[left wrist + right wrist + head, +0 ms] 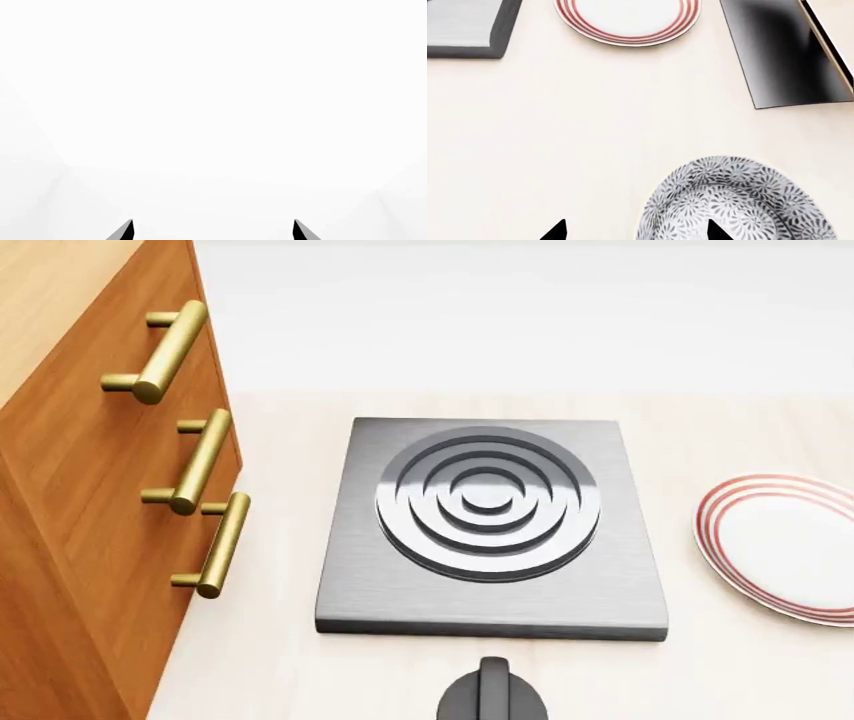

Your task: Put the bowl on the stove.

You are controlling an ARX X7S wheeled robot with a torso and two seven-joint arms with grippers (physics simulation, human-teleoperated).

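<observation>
Bowl (737, 200) unheld | my right gripper (635, 231) open, offset | risk: tip clips rim, tipping it | left gripper (213, 230) open | stove (491, 530) at 12 bare

A pale cream counter (747, 680) runs back to a white wall (534, 310). A wooden cabinet (80, 540) with brass handles (200, 460) stands at its left.

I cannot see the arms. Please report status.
Right gripper open over bowl, not gripping. Left gripper open, empty. Stove bare, nothing blocking.
</observation>
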